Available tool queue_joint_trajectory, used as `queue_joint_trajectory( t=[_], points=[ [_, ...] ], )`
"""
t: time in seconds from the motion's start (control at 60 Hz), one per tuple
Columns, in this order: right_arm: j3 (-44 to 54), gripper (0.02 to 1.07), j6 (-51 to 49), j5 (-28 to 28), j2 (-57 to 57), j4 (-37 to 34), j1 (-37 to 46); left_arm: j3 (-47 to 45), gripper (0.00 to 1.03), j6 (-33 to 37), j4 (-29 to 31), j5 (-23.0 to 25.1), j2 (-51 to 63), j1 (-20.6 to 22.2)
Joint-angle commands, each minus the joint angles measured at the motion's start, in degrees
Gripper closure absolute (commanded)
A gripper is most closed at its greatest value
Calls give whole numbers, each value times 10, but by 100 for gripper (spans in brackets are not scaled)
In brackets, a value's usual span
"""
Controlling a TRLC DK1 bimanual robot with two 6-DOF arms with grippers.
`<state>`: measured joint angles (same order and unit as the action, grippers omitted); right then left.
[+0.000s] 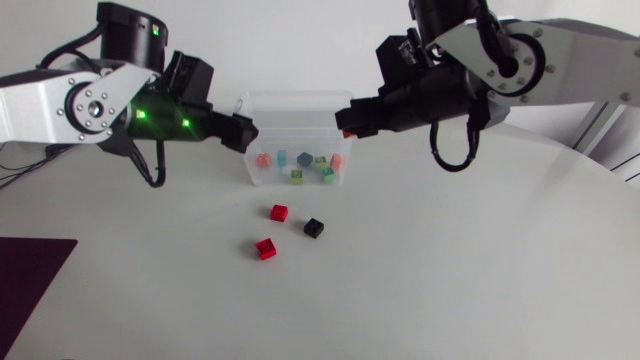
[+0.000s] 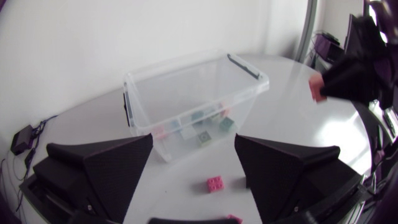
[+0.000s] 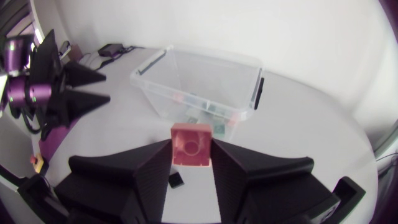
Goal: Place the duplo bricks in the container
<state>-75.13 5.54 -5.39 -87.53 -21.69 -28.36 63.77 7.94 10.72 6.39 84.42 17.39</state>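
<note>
The right pincer is closed on a red duplo brick, with both fingers pressing it from two sides, at the right end of the clear container. The left pincer is open, with nothing between its fingers, at the left end of the container. The container stands toward the far edge of the desk and has several coloured bricks inside. Two red bricks and one black brick lie on the desk in front of it, nearer the middle.
</note>
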Motion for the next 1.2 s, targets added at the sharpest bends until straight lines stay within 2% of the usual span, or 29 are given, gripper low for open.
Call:
queue_joint_trajectory(
  t=[0.0, 0.183, 0.4, 0.783, 0.967, 1.183],
  points=[
    [-27, 78, -12, -5, -28, 20, 6, -45, 12, 44, 18, 16, -7, 4],
    [-60, 78, -14, -7, -78, 60, 6, -99, 12, 98, 37, 27, -4, 35],
    [-113, 78, -16, -14, -136, 82, 16, -129, 12, 117, 37, 27, 33, 71],
    [-161, 78, -39, -13, -199, 153, 23, -146, 12, 124, 30, 27, 74, 85],
    [-219, 78, -39, -9, -235, 147, 17, -165, 12, 137, 30, 27, 74, 84],
    [-346, 78, -41, -3, -299, 53, 8, -184, 12, 150, 30, 27, 72, 77]
  ],
)
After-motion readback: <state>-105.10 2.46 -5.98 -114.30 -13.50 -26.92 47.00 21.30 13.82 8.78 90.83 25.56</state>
